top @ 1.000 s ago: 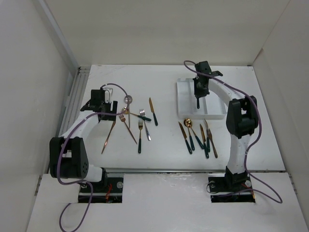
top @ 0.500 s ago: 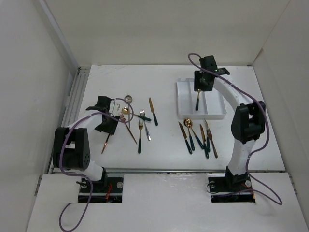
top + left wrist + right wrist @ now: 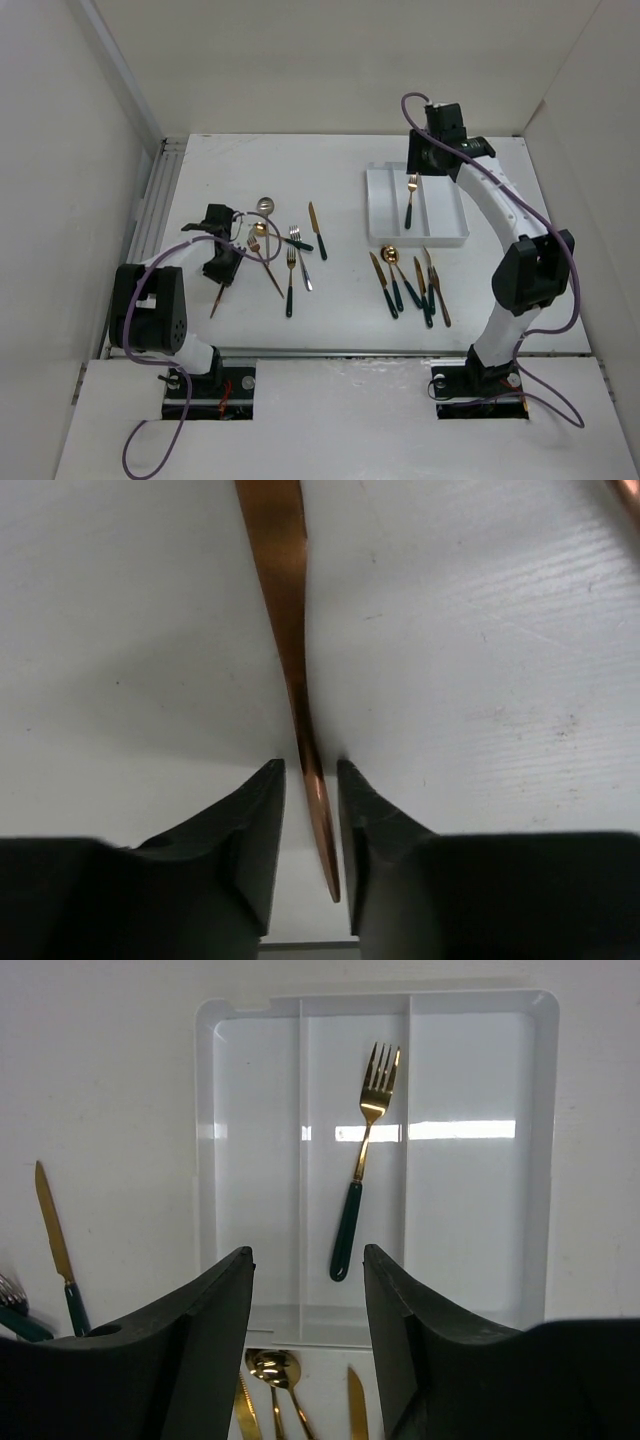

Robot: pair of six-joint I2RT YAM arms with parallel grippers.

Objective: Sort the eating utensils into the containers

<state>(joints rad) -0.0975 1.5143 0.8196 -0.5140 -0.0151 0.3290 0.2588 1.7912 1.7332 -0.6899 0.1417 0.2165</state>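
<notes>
From above, the white tray sits at the far right of the surface, with one teal-handled fork lying in its middle compartment. The right gripper hangs above the tray's far end. Two loose groups of utensils lie on the surface, one left of centre and one just in front of the tray. The left gripper is down at the surface over a slim copper piece at the left edge of the spread.

The left wrist view shows that copper piece running lengthwise between the fingers, its thin end lying in the narrow gap. The fingers stand close on both sides, but a sliver of surface shows beside the metal, so I cannot tell whether they are pinching it. It looks stiff, light and polished. I expect it could slide or twist if held only by that tapering end, so a hold further up the flat shaft seems safer.

In the right wrist view, the right gripper's fingers stand wide apart with nothing between them. The fork lies slightly askew in the middle compartment, tines pointing away. The other two compartments of the tray are bare. A gold knife and a gold spoon lie outside the tray.
</notes>
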